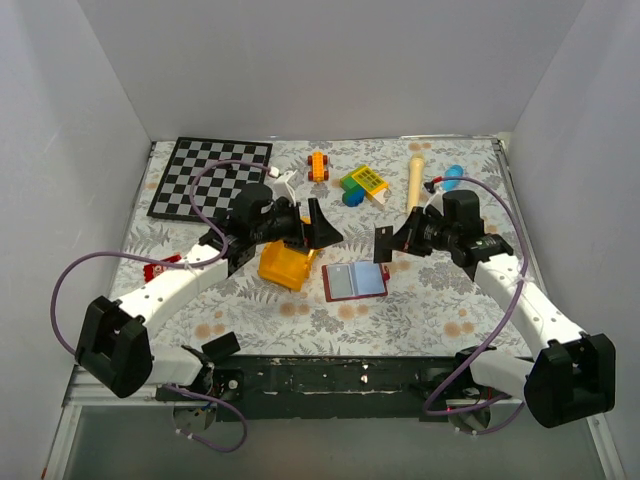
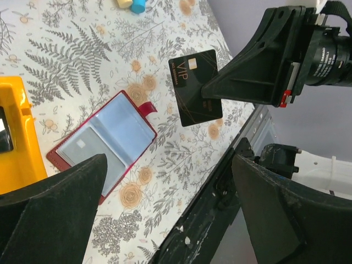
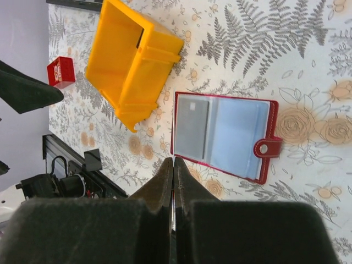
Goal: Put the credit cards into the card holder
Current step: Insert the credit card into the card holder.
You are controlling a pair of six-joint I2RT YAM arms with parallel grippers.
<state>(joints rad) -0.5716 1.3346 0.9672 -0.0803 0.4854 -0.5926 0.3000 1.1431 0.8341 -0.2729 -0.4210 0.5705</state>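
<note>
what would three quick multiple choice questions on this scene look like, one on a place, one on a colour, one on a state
1. The card holder lies
A. open on the table beside the yellow bin
B. inside the bin
C. lifted off the table

2. Its inner pockets are
A. green
B. orange
C. pale blue

3. The right gripper is
A. open and empty
B. shut on a black credit card
C. shut on the holder's snap tab

Answers: 1 A, the top view shows it flat next to the bin; 2 C, both wrist views show pale blue inside the maroon cover; 3 B, the left wrist view shows its fingers clamping the card's edge.
</note>
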